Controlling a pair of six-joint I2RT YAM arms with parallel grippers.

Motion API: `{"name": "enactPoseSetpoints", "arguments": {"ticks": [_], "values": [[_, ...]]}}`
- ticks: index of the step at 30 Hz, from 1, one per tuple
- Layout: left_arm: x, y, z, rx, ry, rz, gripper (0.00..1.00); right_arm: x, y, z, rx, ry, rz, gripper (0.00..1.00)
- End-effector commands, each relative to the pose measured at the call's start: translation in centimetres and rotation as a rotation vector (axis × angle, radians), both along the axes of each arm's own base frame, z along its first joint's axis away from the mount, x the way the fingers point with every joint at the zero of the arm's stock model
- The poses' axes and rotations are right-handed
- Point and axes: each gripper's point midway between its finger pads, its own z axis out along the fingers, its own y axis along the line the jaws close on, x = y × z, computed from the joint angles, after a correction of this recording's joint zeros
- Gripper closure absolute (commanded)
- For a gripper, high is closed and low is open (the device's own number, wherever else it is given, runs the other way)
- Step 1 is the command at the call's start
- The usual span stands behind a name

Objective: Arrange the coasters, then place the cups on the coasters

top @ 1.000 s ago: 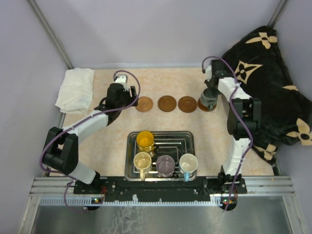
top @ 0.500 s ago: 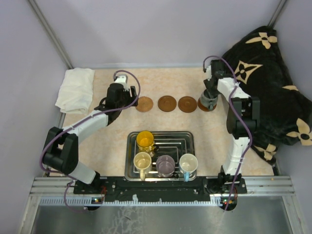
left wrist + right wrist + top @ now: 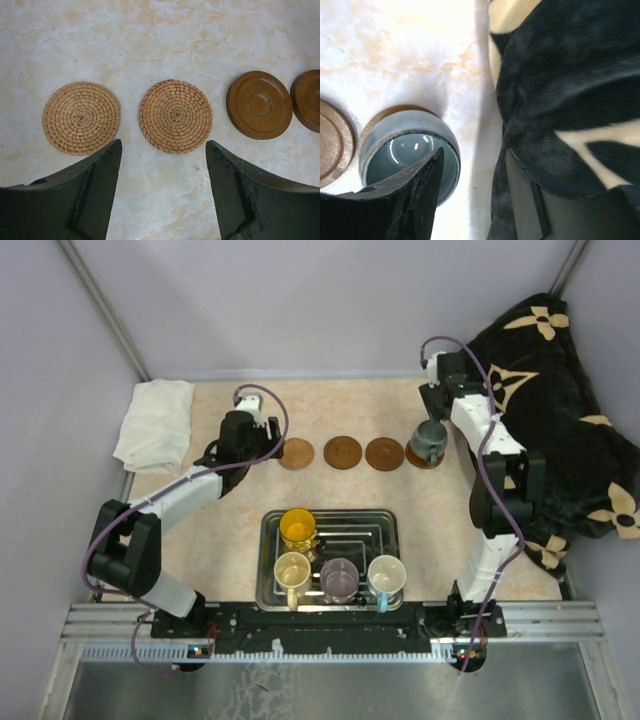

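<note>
Three brown coasters lie in a row at the back of the table. A dark grey cup stands on another coaster at the row's right end. My right gripper hangs open just behind that cup and is off it. In the right wrist view the cup sits below the left finger, and the right gripper holds nothing. My left gripper hovers open over two woven coasters, with a wooden one beside them. Yellow, cream, purple and white cups stand in the tray.
The steel tray sits near the front between the arm bases. A folded white cloth lies at the back left. A black blanket with cream flowers is heaped along the right edge, close to the right gripper and the grey cup.
My right gripper has opened and drawn up and back from the dark grey cup, which stays on its coaster. The left arm has not moved.
</note>
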Motion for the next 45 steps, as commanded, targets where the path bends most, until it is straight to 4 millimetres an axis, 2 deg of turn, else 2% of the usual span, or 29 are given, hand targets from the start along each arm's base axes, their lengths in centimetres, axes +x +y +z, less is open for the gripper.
{"name": "enactPoseSetpoints", "arguments": {"ticks": [1, 6, 10, 11, 13, 16, 17, 23, 27, 34, 38, 40, 43, 45], "values": [[0.5, -0.9, 0.8, -0.017, -0.017, -0.025, 0.26, 0.6, 0.9, 9.8, -0.021, -0.231, 0.001, 0.46], [0.7, -1.2, 0.8, -0.017, -0.017, -0.037, 0.26, -0.8, 2.3, 11.6, 0.008, -0.285, 0.013, 0.45], [0.8, -1.4, 0.9, -0.02, -0.019, -0.049, 0.26, -2.5, 4.5, 13.1, 0.113, -0.36, 0.029, 0.47], [0.9, -1.5, 0.9, -0.018, -0.018, -0.054, 0.26, -2.9, 5.1, 13.2, 0.148, -0.374, 0.028, 0.5], [0.9, -1.6, 1.0, -0.016, -0.021, -0.063, 0.26, -4.1, 6.0, 12.9, 0.198, -0.385, 0.014, 0.62], [0.8, -1.8, 1.2, -0.022, -0.025, -0.075, 0.26, -6.7, 8.4, 11.6, 0.286, -0.308, 0.078, 0.84], [0.7, -1.9, 1.1, -0.022, -0.023, -0.078, 0.26, -7.6, 9.1, 10.9, 0.307, -0.27, 0.091, 0.87], [0.1, -1.8, 1.1, -0.029, -0.021, -0.087, 0.26, -14.1, 13.6, 6.2, 0.28, -0.116, 0.201, 0.79], [-0.4, -1.9, 1.0, -0.035, -0.01, -0.103, 0.26, -17.4, 15.8, 4.0, 0.344, -0.006, 0.264, 0.76], [-1.5, -1.8, 0.9, -0.058, 0.008, -0.108, 0.25, -21.7, 15.6, 3.5, 0.438, 0.053, 0.239, 0.73], [-2.2, -1.8, 0.4, -0.065, 0.028, -0.116, 0.25, -25.3, 15.3, 2.5, 0.443, 0.137, 0.218, 0.64], [-2.4, -1.8, 0.5, -0.067, 0.031, -0.117, 0.25, -27.1, 15.6, 3.0, 0.443, 0.143, 0.216, 0.57], [-2.5, -1.8, 0.7, -0.066, 0.026, -0.125, 0.25, -29.0, 16.8, 5.2, 0.501, 0.12, 0.235, 0.51], [-2.4, -2.0, 1.0, -0.068, 0.023, -0.132, 0.24, -30.1, 16.6, 4.9, 0.521, 0.157, 0.197, 0.51]]}}
